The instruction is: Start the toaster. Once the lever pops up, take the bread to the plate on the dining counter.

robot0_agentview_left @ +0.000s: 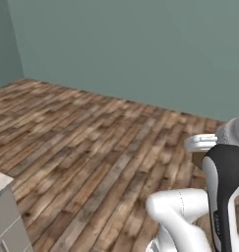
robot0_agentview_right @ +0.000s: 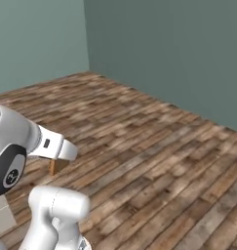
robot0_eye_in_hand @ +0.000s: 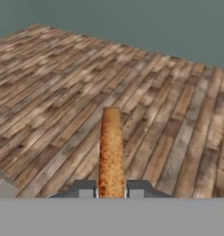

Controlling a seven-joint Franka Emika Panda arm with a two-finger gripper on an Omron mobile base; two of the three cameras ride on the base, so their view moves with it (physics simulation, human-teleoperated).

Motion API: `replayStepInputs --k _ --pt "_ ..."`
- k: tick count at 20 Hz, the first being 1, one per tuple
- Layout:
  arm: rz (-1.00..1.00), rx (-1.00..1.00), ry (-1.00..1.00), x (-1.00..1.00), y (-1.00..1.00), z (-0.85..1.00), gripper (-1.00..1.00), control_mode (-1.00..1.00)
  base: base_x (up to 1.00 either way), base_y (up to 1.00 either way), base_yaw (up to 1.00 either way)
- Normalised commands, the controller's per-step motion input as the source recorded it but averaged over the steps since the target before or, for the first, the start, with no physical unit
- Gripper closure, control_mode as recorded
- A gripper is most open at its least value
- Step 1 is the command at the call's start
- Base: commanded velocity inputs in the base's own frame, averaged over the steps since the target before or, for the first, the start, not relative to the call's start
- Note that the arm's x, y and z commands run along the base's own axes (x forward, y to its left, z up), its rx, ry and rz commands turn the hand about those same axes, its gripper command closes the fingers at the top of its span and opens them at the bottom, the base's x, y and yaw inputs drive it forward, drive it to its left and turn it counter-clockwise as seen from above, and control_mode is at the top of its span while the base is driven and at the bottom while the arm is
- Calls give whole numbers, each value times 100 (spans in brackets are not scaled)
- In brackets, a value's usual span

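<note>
While the arm hangs over open wooden floor (robot0_eye_in_hand: 49, 83), the hand view gives us the best seat: the bread (robot0_eye_in_hand: 111, 152) stands edge-on between the two dark fingertips, and the gripper (robot0_eye_in_hand: 111, 190) has its jaws pinched in on the slice from both sides. We're looking straight down its thin edge — a narrow golden-brown strip, grainy and speckled, darker orange-brown toward the bottom near the fingers and paler tan at the far end. It juts straight out from the hand, clear of the floor planks behind it.

Over in the right base view, a small tan-brown sliver (robot0_agentview_right: 56, 166) peeks out beneath the white wrist — that looks like the same slice, though it's small and partly hidden. In the left base view the arm's white and dark links fill the lower right, with a grey-white cabinet corner (robot0_agentview_left: 5, 216) at the lower left. Teal wall (robot0_agentview_left: 140, 44) runs behind, brown plank floor everywhere underfoot.
</note>
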Motion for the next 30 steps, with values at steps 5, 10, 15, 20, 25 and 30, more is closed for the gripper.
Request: replayStepInputs --k 5,10,15,20,25,30 --pt "0 0 0 0 0 0 100 100 97 -62 53" --pt "0 0 0 0 0 0 100 100 89 -68 52" --pt "0 0 0 0 0 0 100 100 91 -76 49" --pt "0 0 0 0 0 0 100 100 99 -77 46" --pt "0 0 0 0 0 0 100 100 100 -73 46" --pt "0 0 0 0 0 0 100 100 100 -59 46"
